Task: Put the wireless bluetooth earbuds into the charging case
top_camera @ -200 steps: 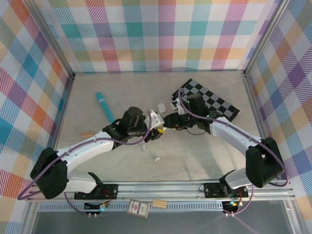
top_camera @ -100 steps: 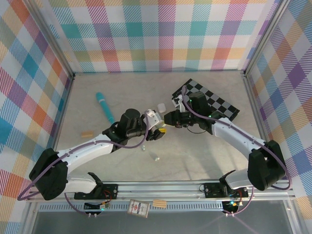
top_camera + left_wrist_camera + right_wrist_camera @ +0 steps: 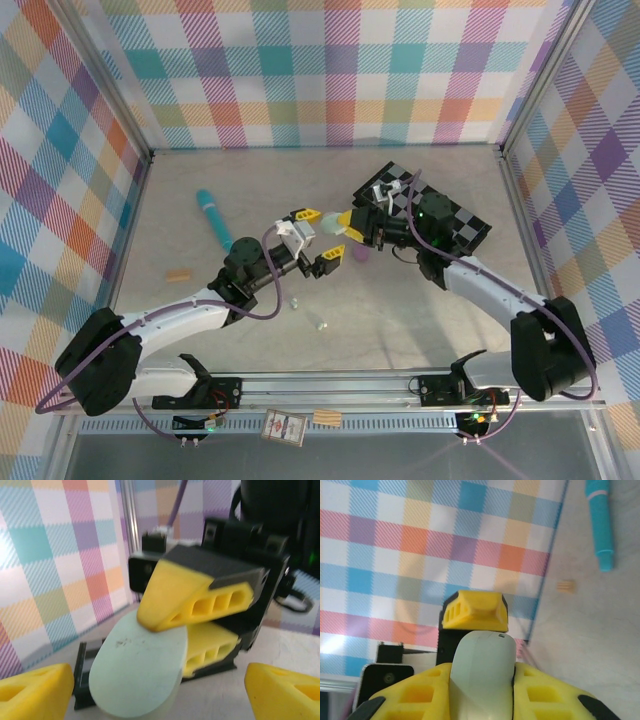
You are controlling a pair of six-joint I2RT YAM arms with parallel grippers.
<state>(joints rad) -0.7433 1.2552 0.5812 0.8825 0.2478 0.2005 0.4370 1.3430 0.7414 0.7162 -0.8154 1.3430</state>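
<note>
Change: left pincer (image 3: 316, 239) has let go and stands wide open, empty. Right pincer (image 3: 350, 224) alone clamps the mint charging case (image 3: 137, 672), held aloft just ahead of the left jaws. Hand-over looks done; two earbuds (image 3: 295, 303) lie on the table (image 3: 420, 320) behind the left pincer, not yet inserted.

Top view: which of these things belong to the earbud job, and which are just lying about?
Part of the job:
mint-green charging case, held up off the table
tiny bud
second tiny bud

Just lying about:
teal pen
small lilac piece
checkerboard
small wooden piece
</note>
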